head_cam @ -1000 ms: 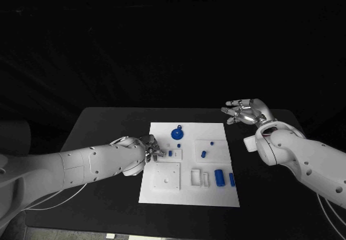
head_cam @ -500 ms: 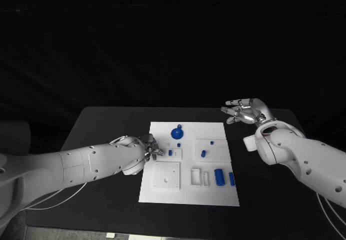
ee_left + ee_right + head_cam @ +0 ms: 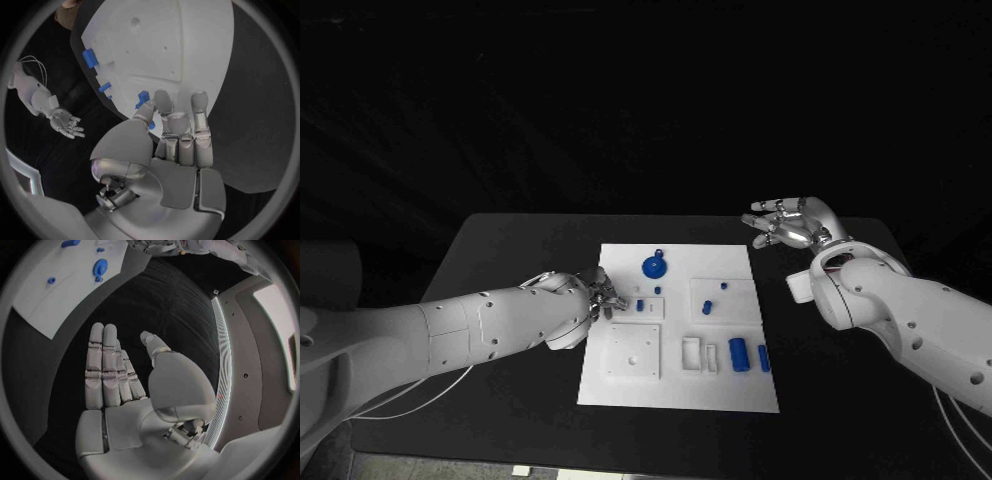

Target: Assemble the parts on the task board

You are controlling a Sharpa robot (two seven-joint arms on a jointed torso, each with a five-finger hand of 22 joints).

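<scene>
Nothing has shifted over the last second: left hand (image 3: 596, 298) stays at the task board's (image 3: 678, 395) left edge, fingers (image 3: 164, 107) at the left end of a small white plate (image 3: 143, 98). Seating looks unfinished. Right hand (image 3: 792, 224) hovers over the bench (image 3: 516, 250) beyond the board's far right corner, fingers spread, empty.

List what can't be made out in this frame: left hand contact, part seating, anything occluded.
- Left hand, head view: its fingers crowd at the left end of a small white plate at the task board edge; held or merely touched, cannot tell.
- Left wrist view: thumb and fingers cover that contact.
- Blue parts, head view: too small to judge seated or loose.
- Right hand: open off the board.
</scene>
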